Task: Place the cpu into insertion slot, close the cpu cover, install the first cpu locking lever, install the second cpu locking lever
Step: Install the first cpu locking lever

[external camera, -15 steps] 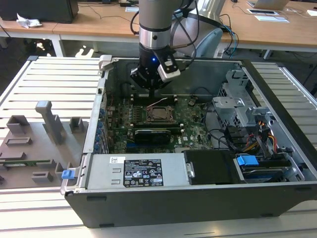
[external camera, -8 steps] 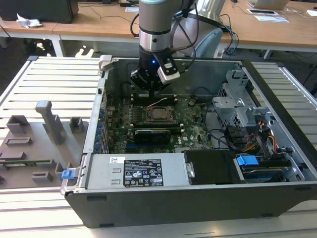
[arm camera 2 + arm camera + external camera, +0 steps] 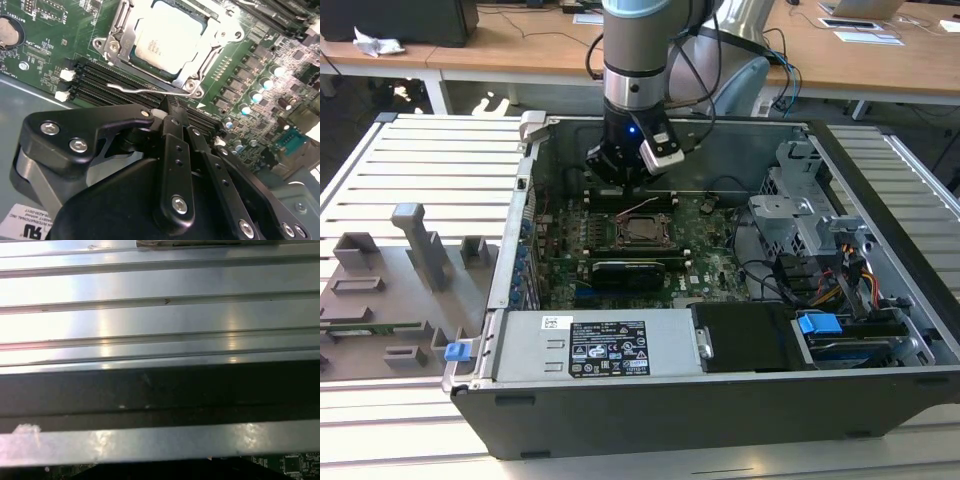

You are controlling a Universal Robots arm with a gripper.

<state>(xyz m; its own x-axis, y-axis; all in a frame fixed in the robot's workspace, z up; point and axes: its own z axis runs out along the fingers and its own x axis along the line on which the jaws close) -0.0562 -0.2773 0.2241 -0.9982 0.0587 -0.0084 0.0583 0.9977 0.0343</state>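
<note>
My gripper [image 3: 167, 111] hangs just beside the insertion slot [image 3: 165, 42]; the cpu [image 3: 167, 37] lies in it, memory slots [image 3: 115, 87] between us.

Counter [image 3: 430, 165]: ribbed, pale metal slats, seen in the exterior view. An open computer case [image 3: 650, 400] is carried at its middle, reaching the near edge. A grey fixture tray [image 3: 395, 290] with upright blocks is laid along the exterior view's left edge.

Label [image 3: 608, 347] on power supply box [image 3: 520, 345]: print too tiny. Sticker [image 3: 17, 227], cpu [image 3: 167, 37] in second wrist view: words unreadable.
</note>
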